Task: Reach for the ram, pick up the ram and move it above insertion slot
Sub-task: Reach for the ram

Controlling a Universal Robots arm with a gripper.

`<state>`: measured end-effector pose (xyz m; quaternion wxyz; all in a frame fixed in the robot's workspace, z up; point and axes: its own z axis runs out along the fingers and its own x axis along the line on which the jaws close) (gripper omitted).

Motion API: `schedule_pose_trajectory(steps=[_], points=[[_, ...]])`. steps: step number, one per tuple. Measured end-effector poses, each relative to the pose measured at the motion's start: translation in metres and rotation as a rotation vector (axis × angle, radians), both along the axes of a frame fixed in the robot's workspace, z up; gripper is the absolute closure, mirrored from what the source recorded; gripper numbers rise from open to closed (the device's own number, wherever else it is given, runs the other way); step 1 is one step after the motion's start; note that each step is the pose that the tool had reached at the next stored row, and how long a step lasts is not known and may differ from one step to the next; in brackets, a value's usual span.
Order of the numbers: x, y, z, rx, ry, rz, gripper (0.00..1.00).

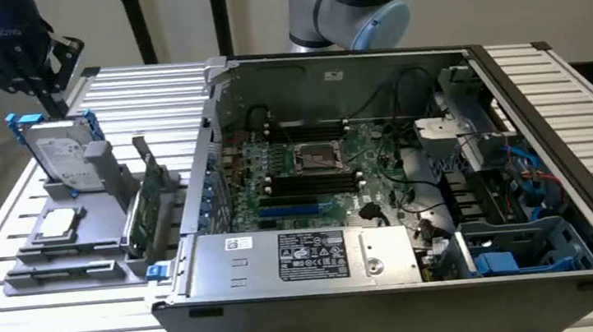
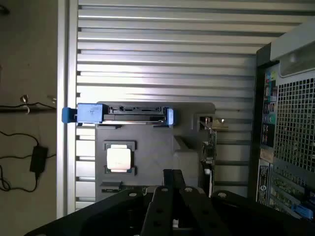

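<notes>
A long narrow dark strip, the ram (image 1: 65, 271), lies along the near edge of the grey parts holder (image 1: 110, 181) at the exterior view's left. My gripper (image 1: 55, 107) hangs at the far end of that holder, just above the silver hard drive in its blue frame (image 1: 58, 154), well away from the ram. Its fingers look pressed together with nothing between them. In the wrist view the gripper (image 2: 172, 174) points over the holder (image 2: 157, 142). A short dark end of the ram (image 2: 111, 188) shows beside it, and the rest is hidden under the gripper body.
The wider green expansion card (image 1: 143, 213) stands upright on the holder beside the open computer case (image 1: 411, 203). The motherboard's slots (image 1: 310, 183) lie inside the case. A processor chip (image 2: 118, 158) rests on the holder. The slatted table (image 1: 59, 323) runs under everything.
</notes>
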<state>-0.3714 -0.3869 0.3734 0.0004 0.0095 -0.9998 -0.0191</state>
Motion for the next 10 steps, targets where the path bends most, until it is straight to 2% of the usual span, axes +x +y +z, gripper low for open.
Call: schedule_pose_trajectory(steps=[10], points=[[0.0, 0.0, 0.0, 0.0, 0.0, 0.0, 0.89]])
